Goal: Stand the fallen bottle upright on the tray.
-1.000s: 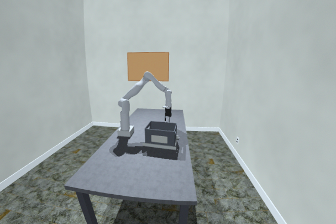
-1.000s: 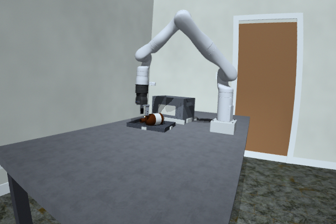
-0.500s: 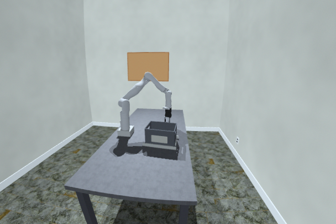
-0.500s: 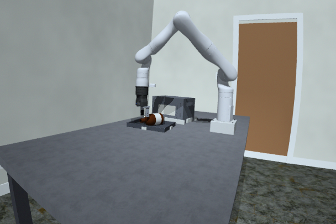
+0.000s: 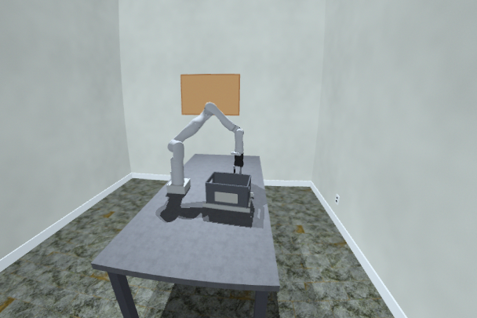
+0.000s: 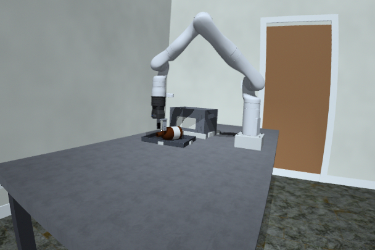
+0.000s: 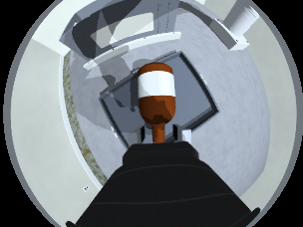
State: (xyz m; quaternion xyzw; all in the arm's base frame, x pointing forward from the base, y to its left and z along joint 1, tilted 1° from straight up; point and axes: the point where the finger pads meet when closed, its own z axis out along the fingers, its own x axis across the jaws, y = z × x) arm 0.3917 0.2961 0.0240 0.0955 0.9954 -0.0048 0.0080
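Note:
A brown bottle [image 6: 168,134] [image 7: 156,107] with a white label lies on its side on the dark tray [image 6: 171,144] [image 7: 194,90]. Its neck points toward my gripper in the wrist view. My gripper [image 5: 238,171] [image 6: 161,128] [image 7: 158,130] is open and points down. Its fingers stand on either side of the bottle's neck, with gaps showing in the wrist view. The tray lies level on the table. The dark grey crate [image 5: 243,196] [image 6: 210,120] stands level beside the tray. In the top view the crate hides the bottle and tray.
The crate's wall rises close to the tray, with a pale strip along its foot. The arm's base [image 5: 178,186] [image 6: 249,141] [image 7: 232,40] stands on the table [image 5: 188,246] [image 6: 185,184]. One long table edge runs near the crate in the top view.

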